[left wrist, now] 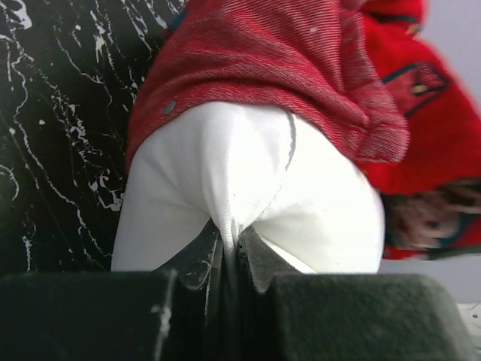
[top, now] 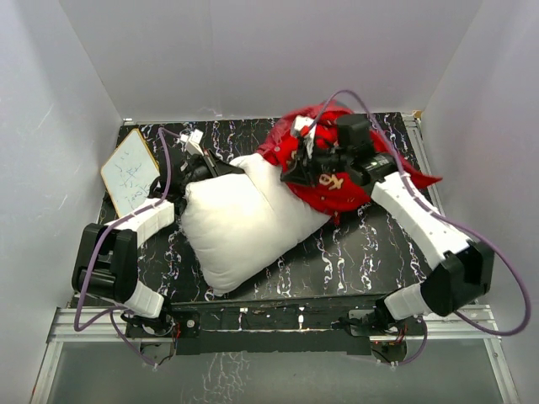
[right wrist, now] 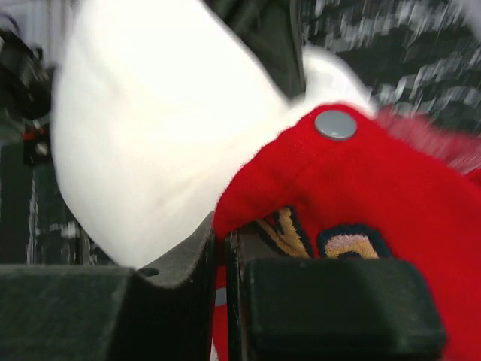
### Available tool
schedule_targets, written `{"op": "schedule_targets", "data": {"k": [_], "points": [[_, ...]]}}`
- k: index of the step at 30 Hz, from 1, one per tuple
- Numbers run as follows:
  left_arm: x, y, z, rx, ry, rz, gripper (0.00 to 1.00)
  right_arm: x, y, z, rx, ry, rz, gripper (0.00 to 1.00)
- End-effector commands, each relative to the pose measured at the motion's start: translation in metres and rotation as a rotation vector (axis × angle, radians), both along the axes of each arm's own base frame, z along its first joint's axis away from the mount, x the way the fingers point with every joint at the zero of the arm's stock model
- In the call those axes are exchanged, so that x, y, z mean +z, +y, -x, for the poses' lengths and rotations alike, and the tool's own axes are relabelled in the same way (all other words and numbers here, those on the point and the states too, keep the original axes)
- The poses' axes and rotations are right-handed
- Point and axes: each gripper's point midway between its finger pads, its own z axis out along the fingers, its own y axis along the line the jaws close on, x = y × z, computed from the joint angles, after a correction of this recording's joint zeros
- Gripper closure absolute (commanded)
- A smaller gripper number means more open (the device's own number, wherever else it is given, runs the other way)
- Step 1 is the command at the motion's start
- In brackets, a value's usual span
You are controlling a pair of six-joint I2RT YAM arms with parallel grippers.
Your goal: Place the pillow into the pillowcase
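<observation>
1. This is a robotics lab test cell. Plain white panels point(top: 253, 50) close off the top, left and right of the overhead view.
2. Two white-and-black robot arms stand at the bottom edge, the left arm point(top: 135, 227) at lower left and the right arm point(top: 413, 210) at lower right.
3. Their bases sit on a bare aluminium rail frame point(top: 84, 324) running along the bottom of the frame.
4. Purple cables point(top: 505, 278) loop loose from the arms at both sides.
5. The table top point(top: 354, 252), a black sheet veined with white, fills the middle.
6. A small wood-framed whiteboard point(top: 129, 174) with handwritten marks lies at the left.
7. Household things, the pillow point(top: 244, 219) and the pillowcase point(top: 345, 195), lie on this bench in the centre.
</observation>
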Motion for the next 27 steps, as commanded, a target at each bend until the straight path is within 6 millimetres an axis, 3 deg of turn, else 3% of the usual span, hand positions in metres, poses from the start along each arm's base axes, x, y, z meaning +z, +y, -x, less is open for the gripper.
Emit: {"op": "schedule_targets", "data": {"k": [1,3,4,7,9,12,14,17,21,23,27], "points": [[0.007,0.008,-0.010,0.042,-0.069,-0.009,1.00,-0.089,-0.011,0.002,-0.041,0.153,0.189,0.92],[0.000,0.008,-0.011,0.038,-0.060,-0.009,1.00,-0.108,-0.018,0.003,-0.052,0.191,0.245,0.87],[-0.004,0.008,-0.012,0.035,-0.050,-0.010,1.00,-0.112,-0.020,0.005,-0.043,0.200,0.265,0.76],[-0.011,0.010,-0.016,0.032,-0.019,-0.024,1.00,-0.081,-0.025,0.020,0.052,0.163,0.222,0.42],[-0.007,0.015,-0.025,0.039,-0.009,-0.047,1.00,-0.042,-0.041,0.023,0.032,0.068,0.152,0.27],[0.005,0.031,-0.036,0.070,-0.017,-0.116,0.72,0.003,-0.102,-0.006,-0.184,-0.041,0.052,0.08],[0.021,0.041,-0.040,0.104,-0.062,-0.177,0.51,0.014,-0.154,-0.031,-0.367,-0.097,0.034,0.00],[0.052,0.055,-0.040,0.155,-0.161,-0.274,0.30,0.004,-0.225,-0.063,-0.612,-0.077,0.073,0.01],[0.094,0.073,-0.032,0.211,-0.284,-0.394,0.17,-0.035,-0.309,-0.107,-0.884,-0.030,0.183,0.01],[0.110,0.077,-0.022,0.208,-0.326,-0.435,0.16,-0.058,-0.330,-0.122,-0.917,0.007,0.226,0.00],[0.131,0.073,0.007,0.145,-0.376,-0.434,0.17,-0.099,-0.333,-0.139,-0.870,0.089,0.252,0.04]]}}
